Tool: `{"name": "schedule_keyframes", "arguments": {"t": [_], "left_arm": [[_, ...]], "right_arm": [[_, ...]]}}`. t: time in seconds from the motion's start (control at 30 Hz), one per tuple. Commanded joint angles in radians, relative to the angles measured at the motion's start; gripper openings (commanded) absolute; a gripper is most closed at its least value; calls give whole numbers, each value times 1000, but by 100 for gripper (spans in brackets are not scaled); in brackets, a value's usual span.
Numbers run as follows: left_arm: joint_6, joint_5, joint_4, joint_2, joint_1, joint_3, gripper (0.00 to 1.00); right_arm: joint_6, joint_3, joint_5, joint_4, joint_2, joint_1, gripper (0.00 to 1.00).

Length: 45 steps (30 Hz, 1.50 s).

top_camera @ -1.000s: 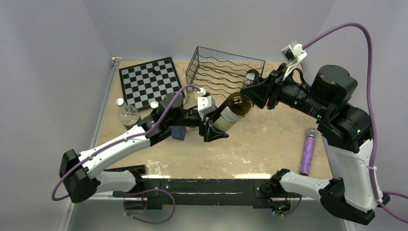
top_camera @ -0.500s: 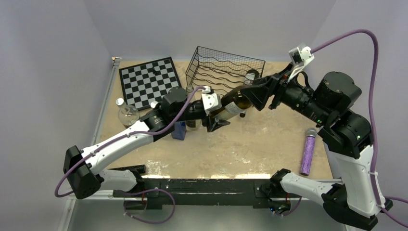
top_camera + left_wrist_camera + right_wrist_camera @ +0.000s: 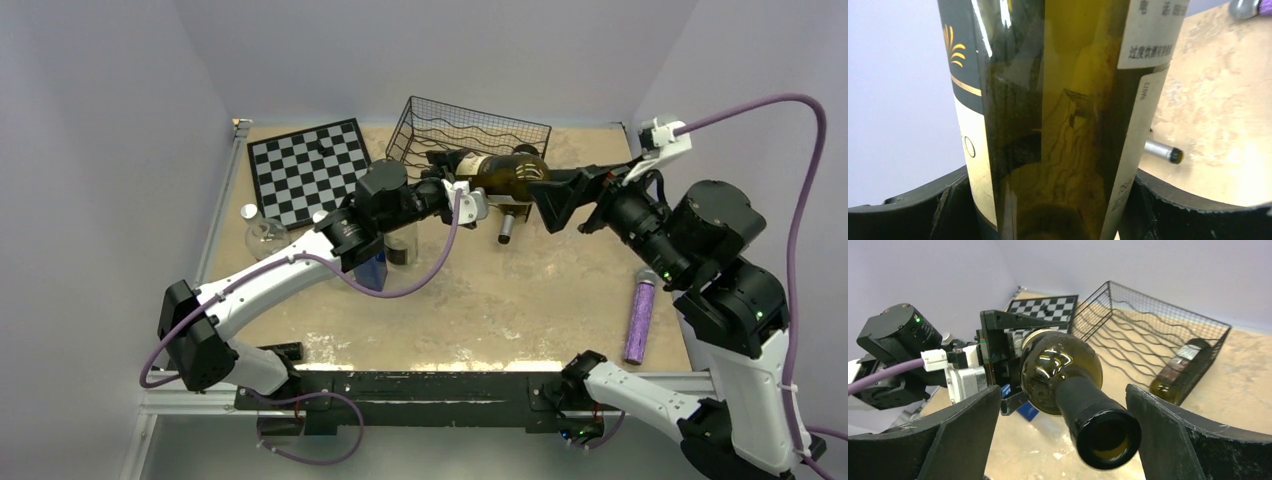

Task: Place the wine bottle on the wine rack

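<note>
Two arms meet at one dark olive-green glass wine bottle, carried level above the tan speckled bench.

Jaws of the left gripper: pinching the bottle's labelled body, one on each side, with glass filling the whole gap. Jaws of the right gripper: spread wide, one on either side of the neck, neither touching it. The bottle's open mouth faces the right wrist camera.

Position from the top view: the bottle lies crosswise along the front edge of the black wire wine rack, toward its right end, neck toward the right arm. From the right wrist it hangs in front of the rack's front wall. Cannot tell whether it touches the wires.

One second dark bottle, labelled, lies inside the rack at its right end, against the mesh side.

Elsewhere on the bench:
- black-and-white chessboard, left of the rack
- round clear glass flask, near the left edge
- blue box, under the left arm
- purple glitter tube with a silver cap, well apart on the right
- silver neck of the second bottle, with a black tip, sticking out past the rack's front
</note>
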State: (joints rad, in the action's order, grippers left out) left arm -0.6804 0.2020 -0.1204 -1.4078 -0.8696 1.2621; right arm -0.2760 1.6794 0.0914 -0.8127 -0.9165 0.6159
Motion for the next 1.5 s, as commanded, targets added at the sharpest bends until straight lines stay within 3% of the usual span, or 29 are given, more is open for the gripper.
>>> {"name": "schedule_keyframes", "arguments": {"t": [0.0, 0.17, 0.4, 0.6, 0.77, 0.93, 1.33, 1.47], "left_arm": [[-148, -36, -213, -5, 20, 115, 0], [-208, -10, -180, -11, 39, 129, 0], [-410, -3, -101, -31, 40, 139, 0], [-574, -42, -216, -34, 35, 103, 0], [-597, -31, -288, -7, 27, 61, 0], [-650, -34, -372, 5, 27, -1, 0], [-603, -41, -413, 22, 29, -24, 0], [-597, -37, -395, 24, 30, -19, 0]], "right_arm": [[45, 11, 94, 55, 39, 3, 99], [63, 65, 77, 31, 41, 3, 99], [71, 125, 59, -64, -2, 3, 96], [69, 196, -22, -215, -83, -42, 94], [94, 197, -249, -302, -126, -153, 95], [161, 211, -426, -412, -170, -170, 97], [176, 238, -457, -564, -239, -171, 97], [173, 229, -461, -571, -247, -172, 91]]}}
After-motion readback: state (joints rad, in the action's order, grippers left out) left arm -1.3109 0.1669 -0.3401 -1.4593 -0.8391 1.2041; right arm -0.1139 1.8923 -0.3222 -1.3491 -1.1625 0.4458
